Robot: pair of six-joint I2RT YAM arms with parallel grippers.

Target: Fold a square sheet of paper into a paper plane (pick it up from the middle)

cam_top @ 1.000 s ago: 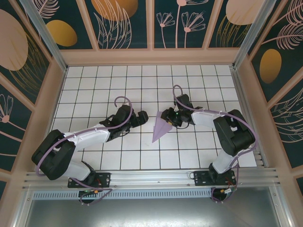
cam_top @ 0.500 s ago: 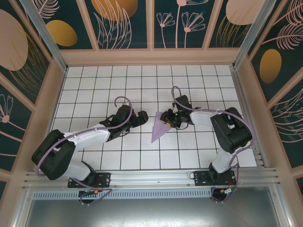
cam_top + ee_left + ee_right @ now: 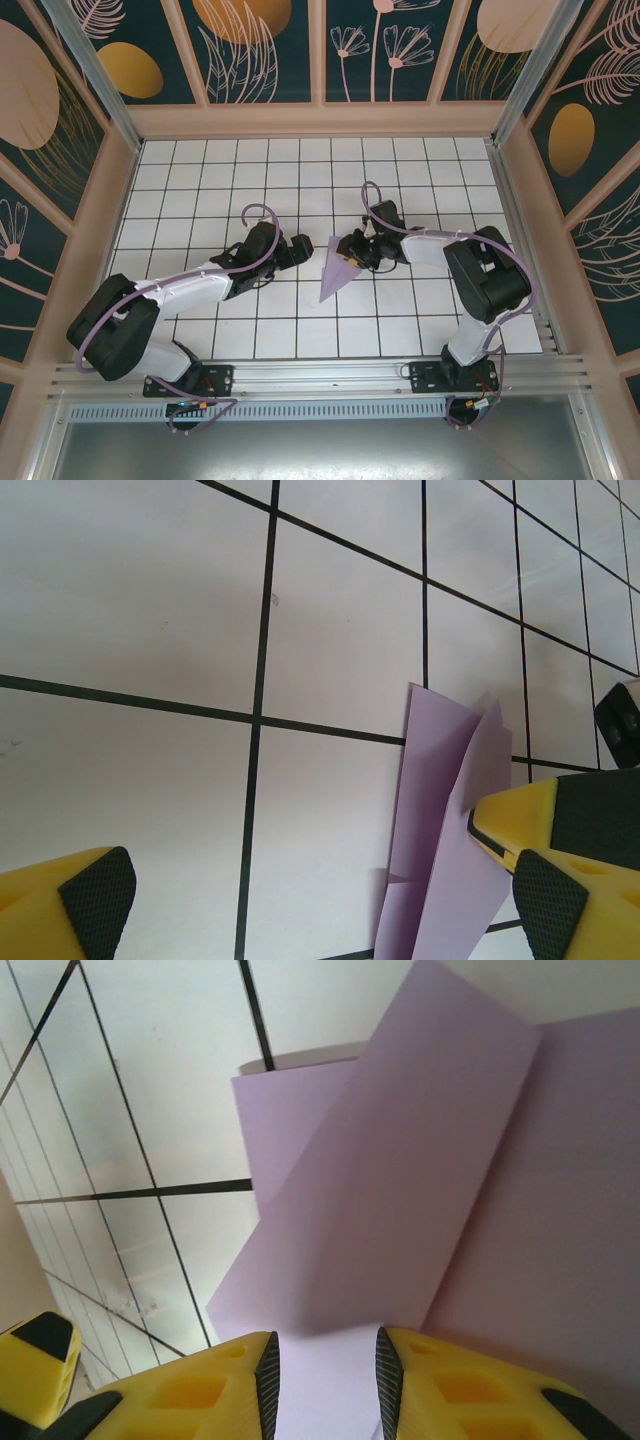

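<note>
Your narrow, pointed lavender-purple paper plane [image 3: 335,272] lies near the middle of the white desk [image 3: 200,180] with black grid lines. Its nose aims at about 7 o'clock and its broad tail at about 1 o'clock. In the left wrist view the paper plane [image 3: 440,850] shows its folded flaps standing a little off the tiles. You cannot tell whether the nose touches the desk.

At the tail, your right end effector [image 3: 352,250] is partly open at the paper. In its own wrist view the yellow fingers [image 3: 200,1400] stand at a narrow gap with the lavender paper running between them.

At about 9 o'clock from the plane, just beside it but apart, your left end effector [image 3: 300,248] is spread wide and holds nothing. Its black-padded fingertips [image 3: 95,895] sit in the two lower corners of its wrist view.
</note>
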